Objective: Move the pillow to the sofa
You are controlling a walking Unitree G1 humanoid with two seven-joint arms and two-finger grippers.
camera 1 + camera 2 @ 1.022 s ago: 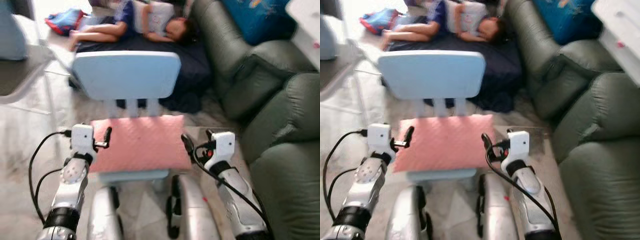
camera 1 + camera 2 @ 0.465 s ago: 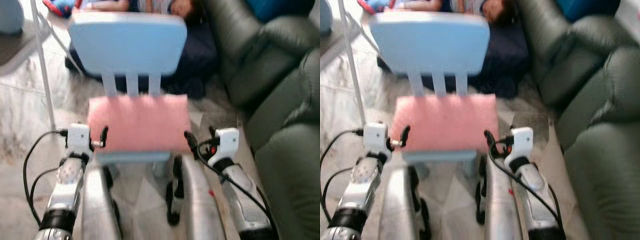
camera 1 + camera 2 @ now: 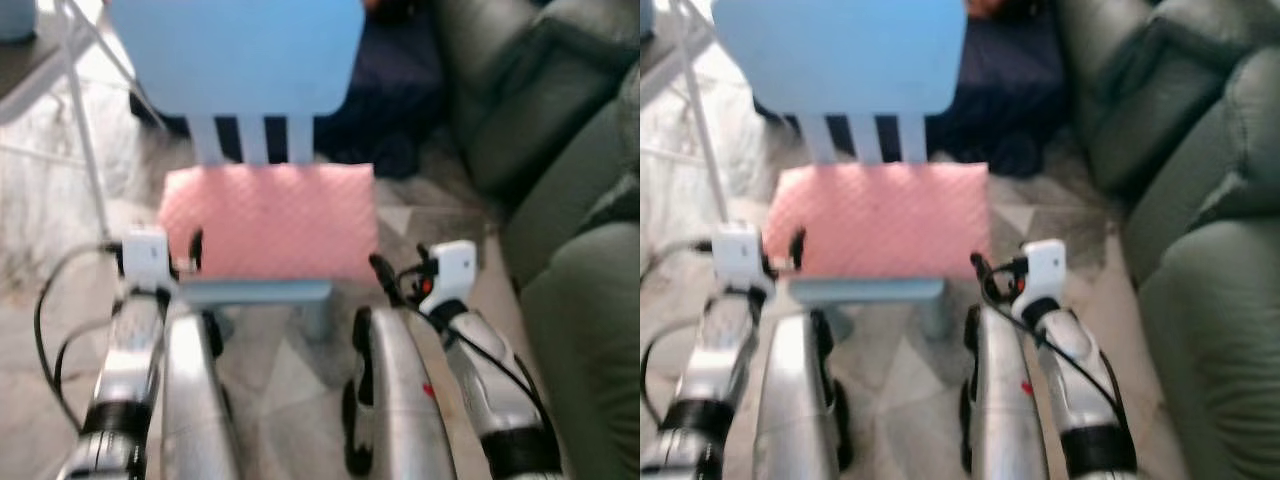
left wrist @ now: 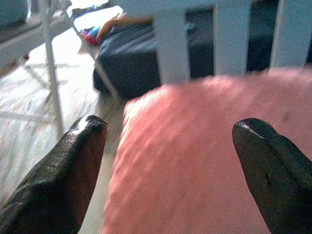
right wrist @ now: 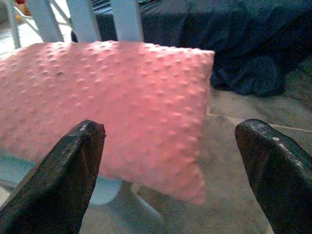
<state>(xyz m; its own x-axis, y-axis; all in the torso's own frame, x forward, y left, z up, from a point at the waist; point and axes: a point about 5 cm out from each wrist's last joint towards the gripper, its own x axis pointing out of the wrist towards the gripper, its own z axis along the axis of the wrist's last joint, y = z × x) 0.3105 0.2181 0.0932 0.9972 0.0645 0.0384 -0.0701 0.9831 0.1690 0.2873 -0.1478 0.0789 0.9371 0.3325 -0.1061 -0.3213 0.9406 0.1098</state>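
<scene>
A pink dotted pillow (image 3: pixel 268 220) lies flat on the seat of a small light-blue chair (image 3: pixel 240 50) right in front of me. My left gripper (image 3: pixel 194 251) is at the pillow's near left corner, fingers open, as the left wrist view shows with the pillow (image 4: pixel 204 156) just beyond the fingertips. My right gripper (image 3: pixel 388 280) sits at the pillow's near right corner, also open, with the pillow (image 5: pixel 117 107) ahead of it. The grey-green sofa (image 3: pixel 570 180) stands along my right side.
A dark blue mattress (image 3: pixel 400 90) lies on the floor behind the chair. A white table leg (image 3: pixel 85 120) slants down at the left. Marble floor (image 3: pixel 40 220) stretches to the left. My two silver legs (image 3: pixel 290 400) show below the chair.
The camera has come closer and tilted down, so the chair and pillow sit higher and larger in view. Both grippers have drawn nearer the pillow's front corners, still open.
</scene>
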